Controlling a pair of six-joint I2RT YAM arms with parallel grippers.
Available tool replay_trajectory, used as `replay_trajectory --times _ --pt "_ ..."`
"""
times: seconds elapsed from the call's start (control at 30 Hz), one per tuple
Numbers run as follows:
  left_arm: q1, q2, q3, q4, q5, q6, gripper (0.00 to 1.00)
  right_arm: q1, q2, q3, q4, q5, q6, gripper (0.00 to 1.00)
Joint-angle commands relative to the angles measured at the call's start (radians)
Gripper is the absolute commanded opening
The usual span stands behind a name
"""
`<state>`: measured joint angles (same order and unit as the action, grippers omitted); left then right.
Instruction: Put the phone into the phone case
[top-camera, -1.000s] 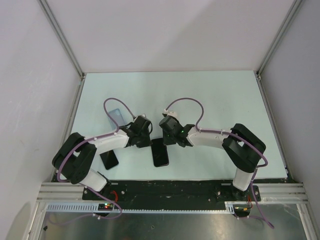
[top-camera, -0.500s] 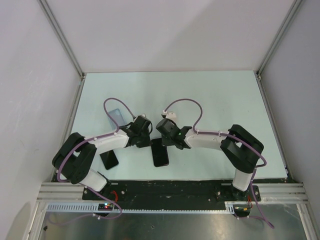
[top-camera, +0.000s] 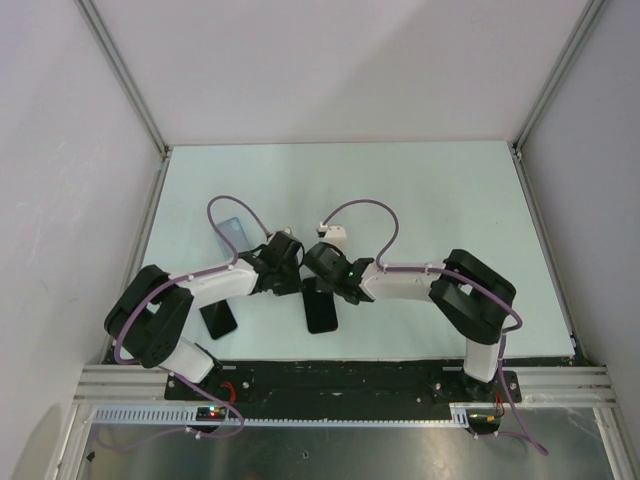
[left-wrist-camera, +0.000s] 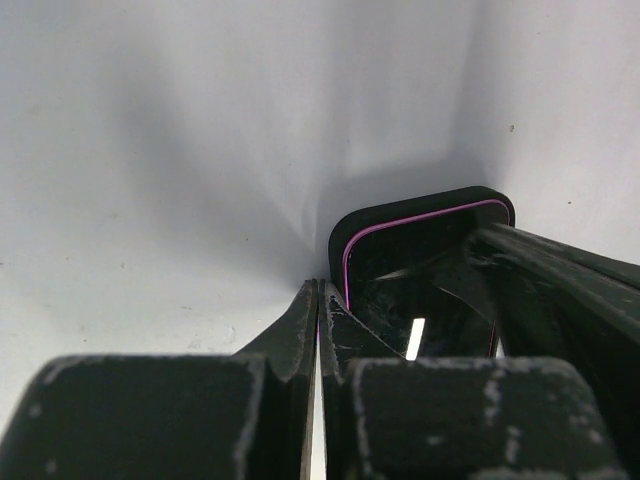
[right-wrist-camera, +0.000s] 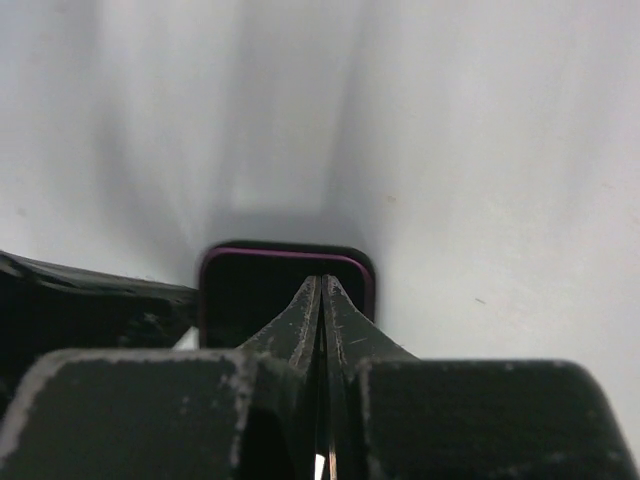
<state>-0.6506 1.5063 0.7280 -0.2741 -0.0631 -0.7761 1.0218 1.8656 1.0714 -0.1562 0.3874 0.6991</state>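
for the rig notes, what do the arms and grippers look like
Left arm and right arm: white links, bulky black joints, looping purple cables. Green light on the right wrist. Left gripper and right gripper: black, scuffed, tapered fingers.

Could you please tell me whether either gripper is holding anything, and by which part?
Nothing is held: the left gripper and the right gripper are both shut empty, their tips by the end of the black phone.

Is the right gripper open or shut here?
Shut. In the right wrist view the right gripper shows both fingers pressed together, with nothing between them.
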Motion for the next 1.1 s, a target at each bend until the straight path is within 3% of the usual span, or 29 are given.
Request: replay_trajectory --times 0.0,0.33,0.7,1.07 --pt "-0.012 -0.001 0.046 0.042 0.032 0.015 0.04 0.035 0.21 -0.099 -0.184 -0.162 0.046 0.04" --pt "-0.001 -0.022 0.035 0.039 0.026 0.015 0.05 0.006 0.093 -0.099 -0.171 -0.146 0.024 0.05" --pt "0.012 -0.058 0.037 0.028 0.028 0.023 0.14 -0.098 -0.159 -0.098 -0.076 -0.248 -0.047 0.18" --pt "0.005 -0.085 0.006 0.023 0.054 0.028 0.31 -0.093 -0.191 -0.152 -0.077 -0.261 -0.039 0.37"
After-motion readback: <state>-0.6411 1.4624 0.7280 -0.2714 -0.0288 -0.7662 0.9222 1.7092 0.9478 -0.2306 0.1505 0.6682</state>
